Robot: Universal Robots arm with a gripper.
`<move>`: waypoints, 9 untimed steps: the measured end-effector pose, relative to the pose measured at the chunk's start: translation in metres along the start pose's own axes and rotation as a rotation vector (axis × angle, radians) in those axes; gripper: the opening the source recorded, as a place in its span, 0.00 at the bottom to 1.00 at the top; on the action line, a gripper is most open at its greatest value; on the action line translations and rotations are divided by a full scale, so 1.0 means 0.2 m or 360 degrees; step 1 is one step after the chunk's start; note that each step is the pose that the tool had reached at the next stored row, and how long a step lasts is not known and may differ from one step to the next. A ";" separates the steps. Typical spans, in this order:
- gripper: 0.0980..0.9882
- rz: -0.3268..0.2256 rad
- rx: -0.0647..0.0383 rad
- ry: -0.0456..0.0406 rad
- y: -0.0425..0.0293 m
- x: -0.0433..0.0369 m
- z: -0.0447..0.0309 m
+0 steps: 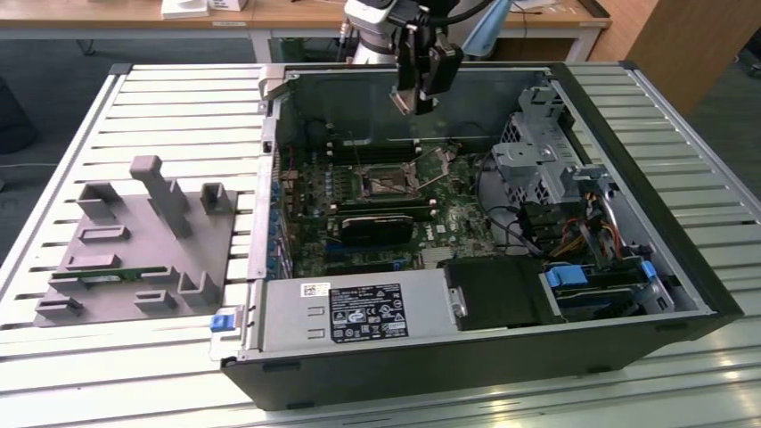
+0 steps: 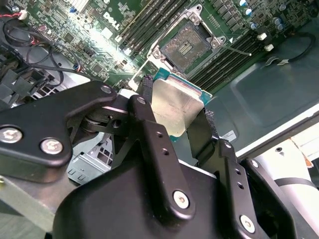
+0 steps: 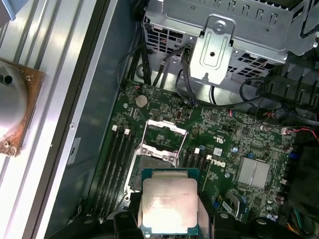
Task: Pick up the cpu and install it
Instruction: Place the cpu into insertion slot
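The cpu (image 2: 177, 107), a flat square chip with a silver metal top and a green rim, hangs in the air with my gripper (image 2: 177, 102) shut on it, a black finger on each of two opposite edges. The first wrist view also shows the cpu (image 3: 169, 201), well above the motherboard. Below it lies the open socket (image 3: 157, 154), its metal frame lifted. In the exterior view my gripper (image 1: 418, 103) hovers inside the open computer case, above and slightly behind the socket (image 1: 387, 183).
The case (image 1: 618, 294) lies on its side on a slatted table, with a drive cage (image 1: 541, 165), cables and a power supply (image 1: 356, 312) around the motherboard. A grey tray (image 1: 131, 236) holding a green memory stick (image 1: 107, 275) sits at the exterior view's left.
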State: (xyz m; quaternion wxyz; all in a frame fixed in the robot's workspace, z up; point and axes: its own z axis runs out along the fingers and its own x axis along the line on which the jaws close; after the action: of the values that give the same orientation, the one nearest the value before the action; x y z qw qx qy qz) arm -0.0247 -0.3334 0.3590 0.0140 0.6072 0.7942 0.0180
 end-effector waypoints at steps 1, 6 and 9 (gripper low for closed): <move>0.48 0.0001 0.0000 0.0000 0.000 0.000 0.004; 0.48 0.0003 0.0000 0.0000 -0.001 0.000 0.022; 0.48 0.0005 0.0000 0.0000 -0.003 0.000 0.056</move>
State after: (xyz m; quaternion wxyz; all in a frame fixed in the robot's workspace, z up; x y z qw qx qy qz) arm -0.0247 -0.3334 0.3477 0.0140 0.6084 0.7933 0.0180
